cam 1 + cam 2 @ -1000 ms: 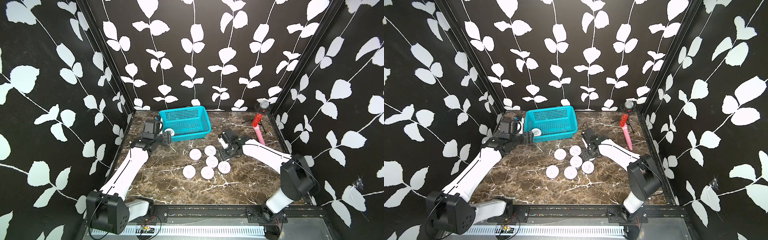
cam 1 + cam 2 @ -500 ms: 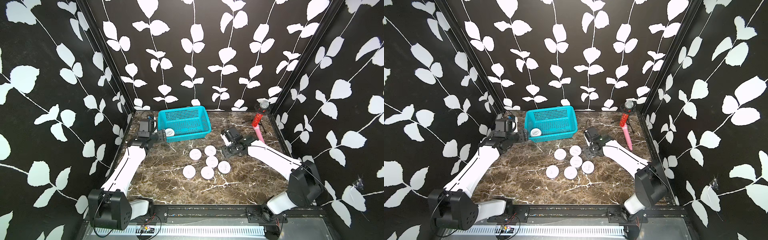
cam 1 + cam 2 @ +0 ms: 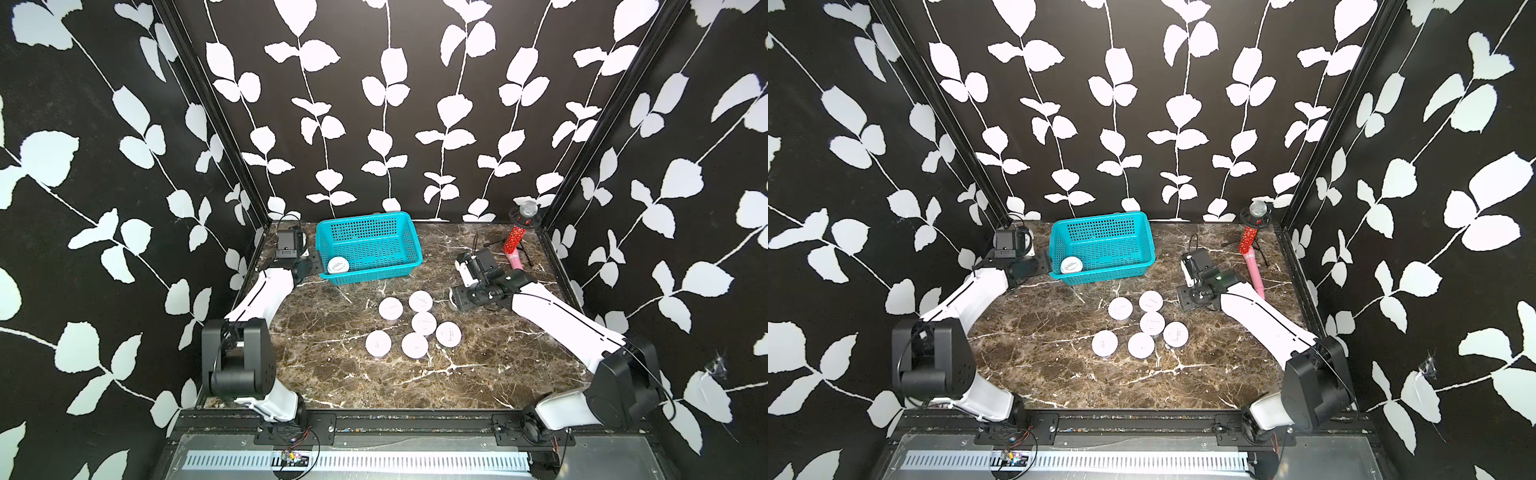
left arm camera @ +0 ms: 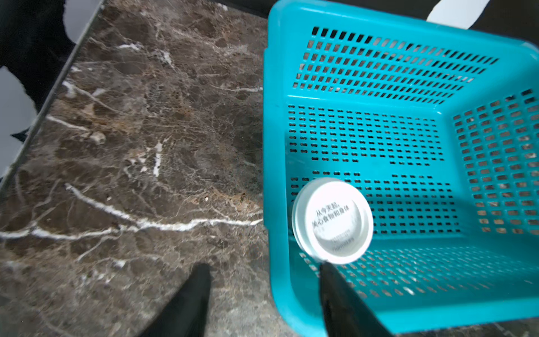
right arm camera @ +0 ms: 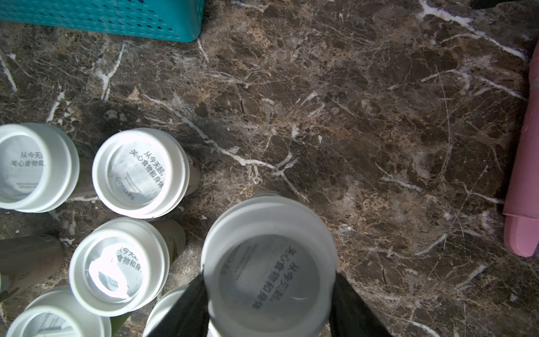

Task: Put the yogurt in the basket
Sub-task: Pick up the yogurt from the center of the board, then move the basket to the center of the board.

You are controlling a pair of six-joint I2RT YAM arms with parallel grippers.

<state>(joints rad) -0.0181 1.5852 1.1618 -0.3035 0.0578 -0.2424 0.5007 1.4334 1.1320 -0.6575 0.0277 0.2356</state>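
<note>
Left claw (image 3: 309, 266) has backed out past the left wall of the basket (image 3: 374, 232) since a second ago, leaving its cup inside; right claw (image 3: 457, 297) has drawn slightly away from the cluster, toward the right side. Left claw now: in the wrist view its two black fingers (image 4: 189, 297) stand well apart with nothing gripped, one over bare surface (image 4: 131, 146), the other at the basket's (image 4: 364, 67) rim, just beside the dropped cup (image 4: 332, 220). That cup (image 3: 337, 264) sits lid up in the basket's front left corner, close against the left wall; it is the only one in there. Right claw (image 5: 268, 280) now: clamped on a held cup (image 5: 268, 268), one finger pressed to each side below the white lid. Whether this cup is clear of the surface cannot be told. Six more cups (image 3: 423, 323) stand lid up on the surface in a loose cluster in front of the basket, left of the right claw. A toy microphone (image 3: 515, 245) lies near the back right corner, its pink handle (image 5: 522, 175) apart from the held cup.
</note>
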